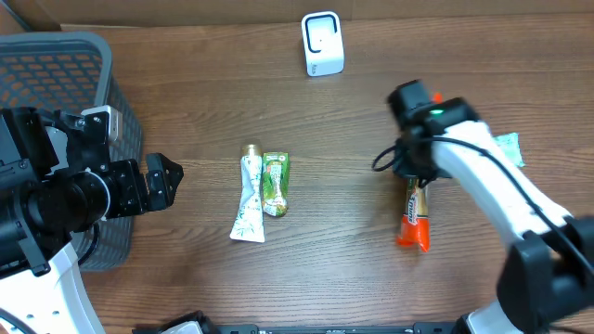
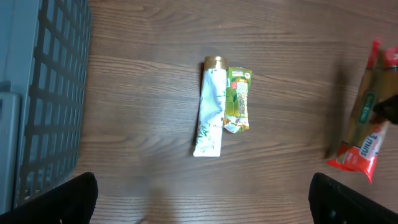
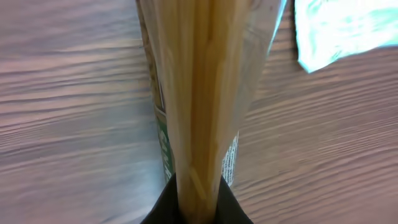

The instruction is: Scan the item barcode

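The right gripper (image 1: 414, 176) is clamped on the middle of the spaghetti packet (image 1: 415, 221), which is towards the right edge of the bench (image 1: 353, 269). The left gripper (image 1: 170, 181) hangs with jaws wide apart beside the grey basket (image 1: 56, 56) at the left edge. A white tube (image 1: 249, 199) and a green sachet (image 1: 276, 184) lie touching at mid-bench, and the white scanner (image 1: 322, 44) stands at the far edge.
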